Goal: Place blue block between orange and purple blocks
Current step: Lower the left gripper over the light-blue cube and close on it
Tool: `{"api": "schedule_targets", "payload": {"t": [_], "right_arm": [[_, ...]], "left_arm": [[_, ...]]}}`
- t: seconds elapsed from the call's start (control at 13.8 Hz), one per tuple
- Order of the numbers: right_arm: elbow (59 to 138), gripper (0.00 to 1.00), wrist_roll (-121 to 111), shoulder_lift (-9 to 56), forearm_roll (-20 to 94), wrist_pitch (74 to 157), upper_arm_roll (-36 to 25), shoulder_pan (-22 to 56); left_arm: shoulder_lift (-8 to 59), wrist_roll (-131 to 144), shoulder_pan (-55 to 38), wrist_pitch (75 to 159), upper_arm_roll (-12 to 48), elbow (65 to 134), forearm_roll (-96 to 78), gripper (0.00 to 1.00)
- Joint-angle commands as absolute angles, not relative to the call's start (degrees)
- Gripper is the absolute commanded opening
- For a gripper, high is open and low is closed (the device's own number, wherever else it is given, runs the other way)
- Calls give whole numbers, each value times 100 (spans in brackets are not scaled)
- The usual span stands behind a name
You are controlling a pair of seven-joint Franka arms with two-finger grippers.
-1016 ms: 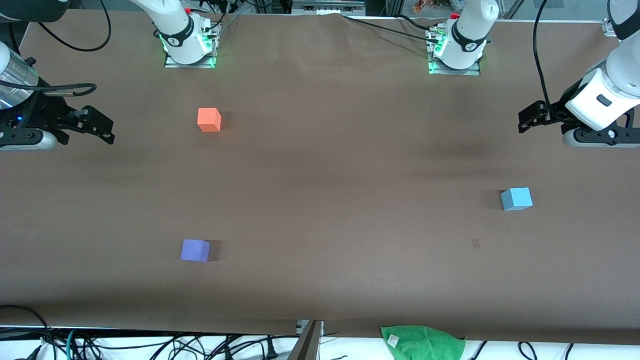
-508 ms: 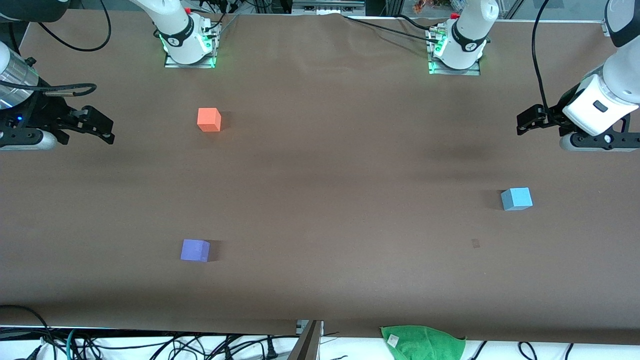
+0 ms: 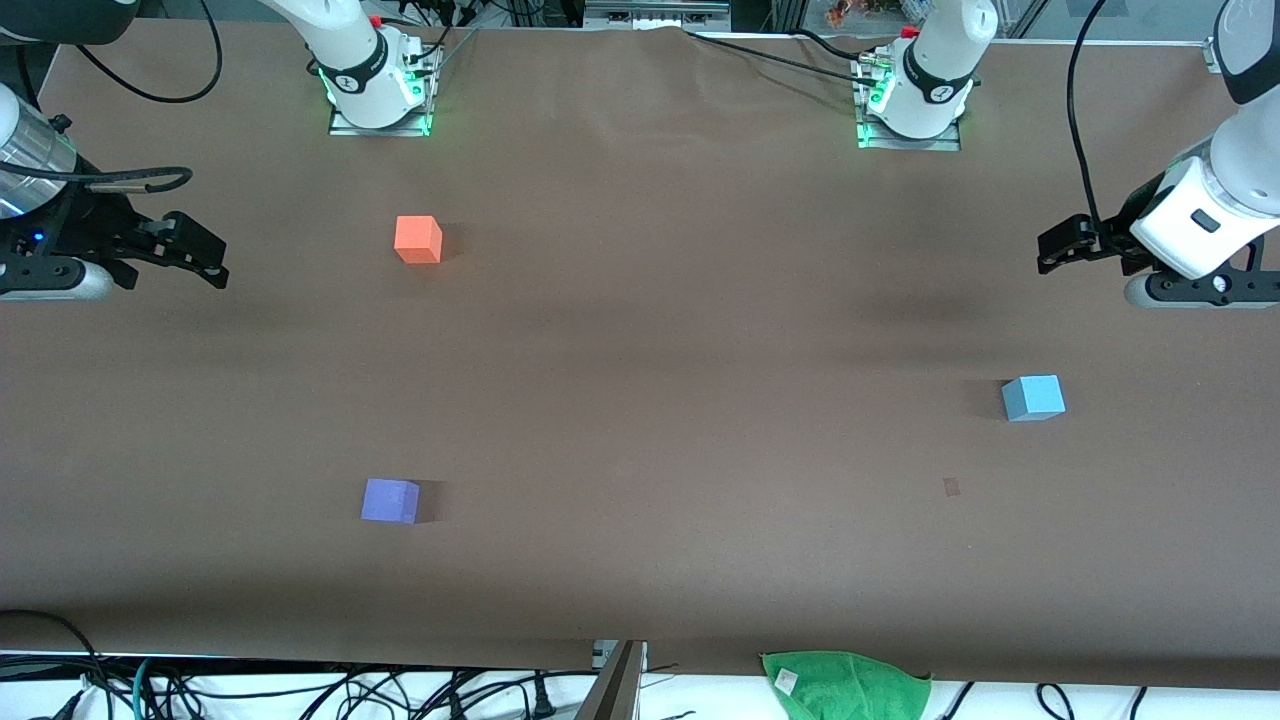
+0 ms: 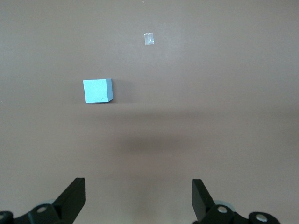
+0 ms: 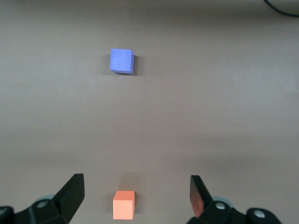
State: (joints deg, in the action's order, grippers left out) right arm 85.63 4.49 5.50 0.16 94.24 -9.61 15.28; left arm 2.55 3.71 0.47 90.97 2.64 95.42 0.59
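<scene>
You've got three matte, sharp-edged cubes of equal size sitting flat on the brown paper-like table cover point(image 3: 640, 330), none touching. The blue block point(image 3: 1033, 398) sits alone toward the left arm's end. The orange block point(image 3: 418, 239) and purple block point(image 3: 390, 500) are toward the right arm's end, well apart, purple nearer the front camera. The left gripper point(image 3: 1048, 252) hangs in the air at its end of the table, black fingers spread wide, nothing between them; its wrist view shows the blue block ahead. The right gripper point(image 3: 215, 262) hangs at its end, fingers spread, empty. A small pale fleck point(image 4: 148, 39) lies near the blue block, possibly tape. A crumpled green cloth point(image 3: 845, 685) lies at the table's front edge.
</scene>
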Motion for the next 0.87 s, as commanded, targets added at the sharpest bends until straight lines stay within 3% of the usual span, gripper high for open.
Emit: {"api": "schedule_targets", "payload": {"t": [0.0, 0.36, 0.8], "right_arm": [[8508, 100, 404, 554, 97, 9378, -984, 1512], [8508, 100, 404, 554, 97, 9378, -984, 1512], [8517, 100, 404, 554, 97, 9378, -993, 1512]], "left_arm": [[657, 281, 289, 9385, 255, 9466, 228, 100], [1808, -252, 1035, 10991, 255, 9606, 229, 100], [2302, -983, 1309, 13787, 255, 10959, 229, 100]]}}
